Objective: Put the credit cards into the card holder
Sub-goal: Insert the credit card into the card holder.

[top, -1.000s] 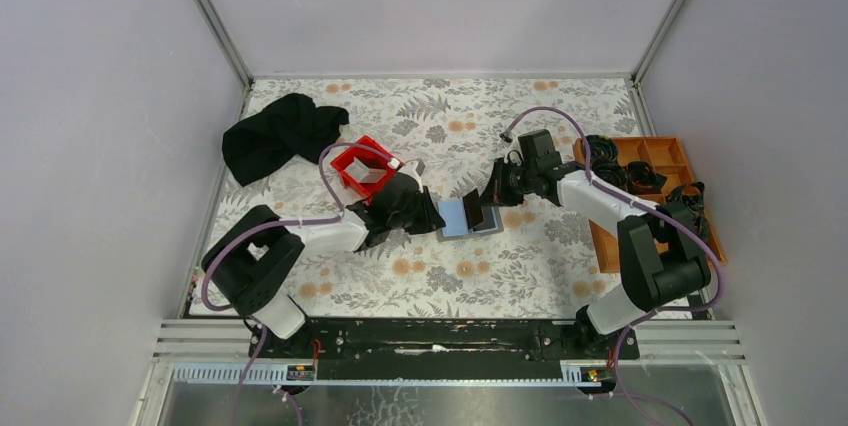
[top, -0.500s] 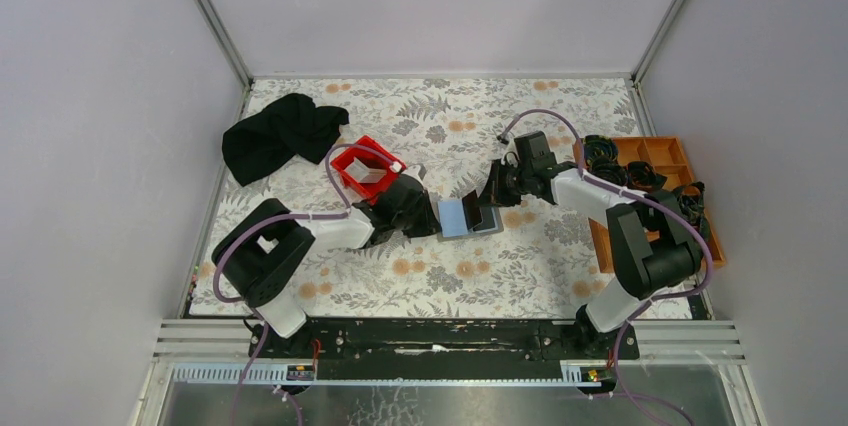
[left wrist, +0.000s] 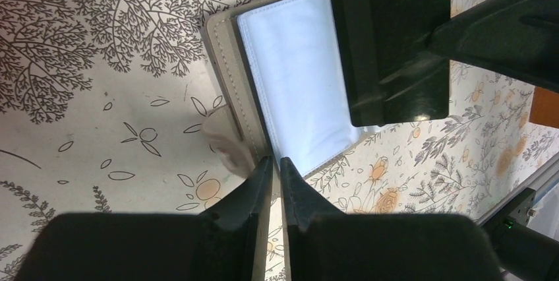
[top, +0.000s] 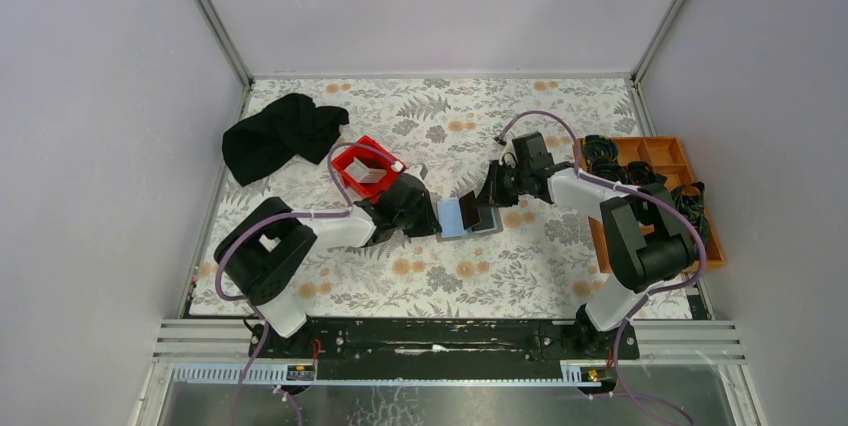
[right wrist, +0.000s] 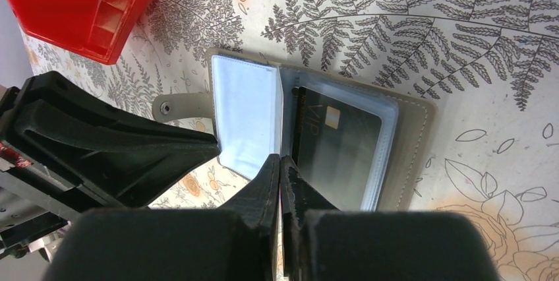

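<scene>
The only writing that can be read is "VIP", in gold letters on one dark card, with a small gold square beside it. This card sits inside a clear sleeve of the card holder. The holder lies open on the flowered table, about in the middle, between the two grippers.

On the left of the dark card there is a pale blue leaf. I cannot tell if it is a card or only an empty sleeve. So only two cards can be counted with certainty. The snap tab of the holder sticks out on its left side, and in the left wrist view it is blurred.

The right gripper has its fingers pressed together on a second dark card, held upright over the holder. The left gripper is narrow, with a thin gap, and the grey cover edge of the holder runs into this gap.

Left of the holder stands one red bin with something white inside, too small to name. Farther left lies one black cloth. At the right edge is one orange tray, partly covered by dark tangled things and by the right arm.
</scene>
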